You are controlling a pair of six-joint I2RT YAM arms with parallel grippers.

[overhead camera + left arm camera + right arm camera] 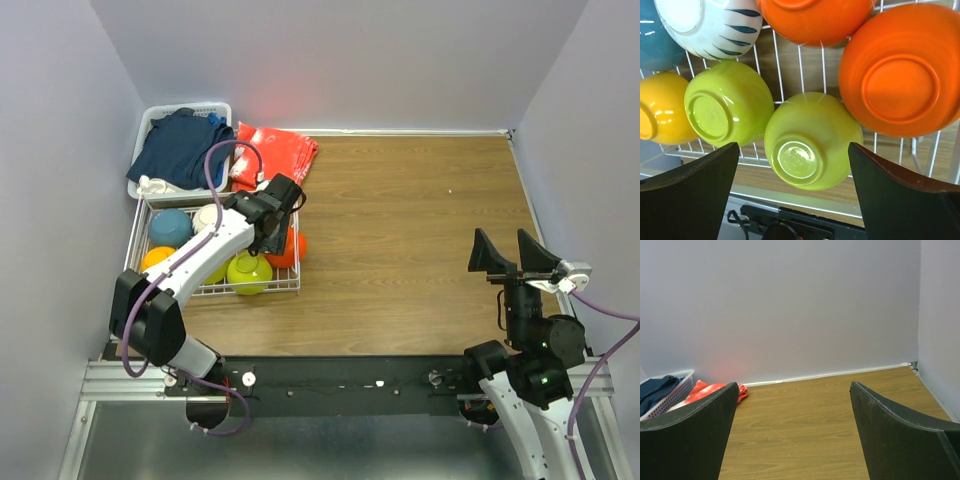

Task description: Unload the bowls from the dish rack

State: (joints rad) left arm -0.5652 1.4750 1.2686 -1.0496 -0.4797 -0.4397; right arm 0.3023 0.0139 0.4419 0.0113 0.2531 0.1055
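While the left hand [792, 150] hovers, fingers [690, 200] spread wide, over an overturned lime green bowl [812, 135], the bowls [900, 85] lie in the dish rack [801, 70] at the tabletop's [420, 220] left side; the right hand [500, 245] hangs open and empty.

Neighbouring bowls [900, 75] crowd both sides of lime bowl [812, 140].
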